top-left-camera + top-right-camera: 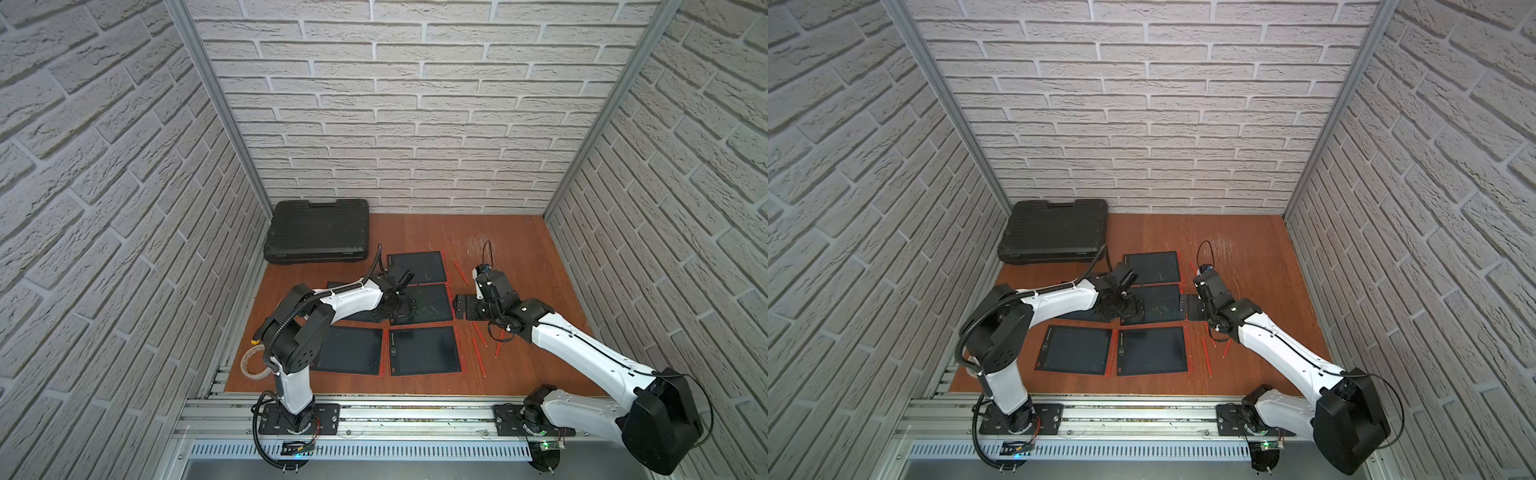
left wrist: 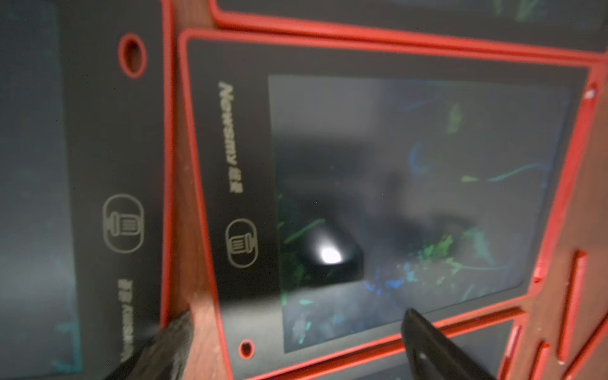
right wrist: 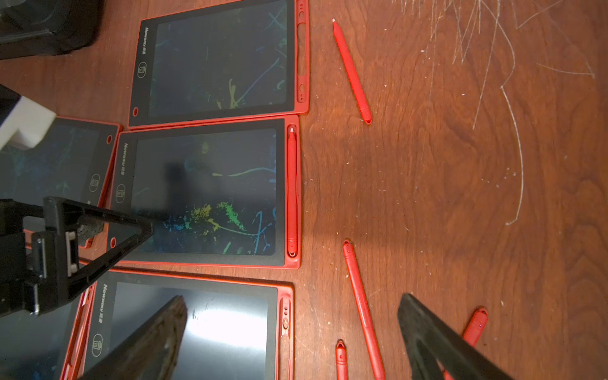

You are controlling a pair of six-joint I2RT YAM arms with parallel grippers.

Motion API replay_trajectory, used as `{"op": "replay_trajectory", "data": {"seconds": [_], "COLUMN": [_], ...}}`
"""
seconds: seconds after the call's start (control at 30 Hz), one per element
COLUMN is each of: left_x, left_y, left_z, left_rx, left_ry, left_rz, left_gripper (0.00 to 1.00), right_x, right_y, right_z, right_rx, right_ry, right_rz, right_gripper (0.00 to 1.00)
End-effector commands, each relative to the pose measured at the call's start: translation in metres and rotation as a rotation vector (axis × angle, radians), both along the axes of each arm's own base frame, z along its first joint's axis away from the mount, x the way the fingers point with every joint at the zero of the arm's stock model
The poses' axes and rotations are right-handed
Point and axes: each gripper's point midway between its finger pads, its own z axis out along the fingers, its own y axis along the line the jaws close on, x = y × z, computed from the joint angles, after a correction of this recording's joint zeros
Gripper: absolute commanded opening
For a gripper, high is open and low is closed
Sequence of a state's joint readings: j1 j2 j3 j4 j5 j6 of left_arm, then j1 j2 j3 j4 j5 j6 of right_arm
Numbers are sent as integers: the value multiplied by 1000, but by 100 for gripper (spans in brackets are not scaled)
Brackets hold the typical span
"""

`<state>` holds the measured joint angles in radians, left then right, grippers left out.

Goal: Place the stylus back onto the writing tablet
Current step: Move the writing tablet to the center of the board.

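Two-arm cell, seen from above and from both wrists. In both top views the left arm covers most of one red-framed, dark-screened writing tablet. It also hides part of a roll of clear tape at the near-left edge of the brown wooden table. The left wrist view is soft-focused, so it cannot be told whether the fingertips touch the screen below. Five tablets are counted, laid flat in two columns. Five slim red plastic styluses are counted. One docked stylus is seated in the side slot of the middle tablet. Four lie loose on the wood to the right of the tablets. One of these is the far stylus, beside the farthest tablet; the other three are grouped near the right arm. In the right wrist view, one of those three is cut off by the frame edge and another is partly screened by a finger. The left gripper is held over the middle tablet's screen with its jaws spread and nothing between them. The right gripper is held just beside that tablet's slot edge, its jaws likewise spread and empty. One black moulded plastic case is set in the far-left corner.
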<state>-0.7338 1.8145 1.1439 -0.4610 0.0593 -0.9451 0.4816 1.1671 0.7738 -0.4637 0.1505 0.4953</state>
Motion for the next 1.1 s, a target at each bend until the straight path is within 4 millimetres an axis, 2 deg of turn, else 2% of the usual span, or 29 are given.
{"op": "replay_trajectory", "data": {"seconds": [0.0,0.23,0.67,0.93,1.07], "left_x": [12,18,16,29,34], "left_y": [-11,-28,-70,-103,-119], "left_z": [1,-3,-17,-15,-18], "left_rx": [-35,-71,-101,-167,-199], "left_ry": [-15,-13,-8,-30,-28], "left_rz": [-5,-35,-86,-84,-89], "left_gripper": [98,98,98,98,98], "right_x": [-4,-7,-13,-20,-23], "right_y": [-8,-18,-31,-53,-56], "right_z": [-3,-3,-10,-13,-14], "right_rx": [-23,-51,-77,-128,-128], "right_ry": [1,-4,3,19,33], "right_rz": [-36,-76,-132,-225,-235], "right_gripper": [99,100,98,96,96]}}
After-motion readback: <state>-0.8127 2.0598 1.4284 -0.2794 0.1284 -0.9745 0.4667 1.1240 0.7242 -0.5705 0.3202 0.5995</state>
